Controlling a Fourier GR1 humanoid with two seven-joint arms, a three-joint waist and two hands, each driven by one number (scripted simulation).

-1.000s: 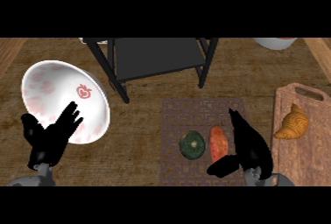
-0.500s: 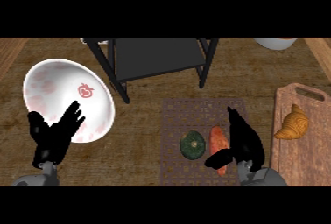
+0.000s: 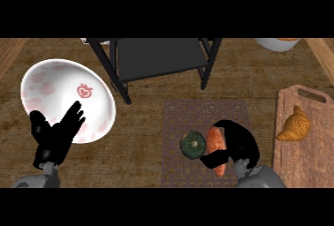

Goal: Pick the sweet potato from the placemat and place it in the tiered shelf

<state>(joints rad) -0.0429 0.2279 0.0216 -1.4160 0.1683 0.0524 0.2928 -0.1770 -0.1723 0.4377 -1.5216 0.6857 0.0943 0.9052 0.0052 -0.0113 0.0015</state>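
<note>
An orange sweet potato [image 3: 216, 140] lies lengthwise on the brown patterned placemat [image 3: 195, 115], just right of a dark green round vegetable [image 3: 193, 144]. My right hand [image 3: 236, 142] is curled over the sweet potato, fingers on its right side and thumb crossing its lower part. The black tiered shelf [image 3: 155, 58] stands at the back, beyond the placemat. My left hand [image 3: 57, 134] rests open at the lower left, fingers up, over the edge of a white plate.
A white plate with a red apple mark [image 3: 64, 101] sits at the left. A wooden cutting board [image 3: 306, 145] with a croissant [image 3: 295, 125] lies at the right. A white bowl [image 3: 276, 43] shows at the back right edge.
My right hand has shifted left and down onto the sweet potato, its fingers curling round it. The left hand has hardly moved.
</note>
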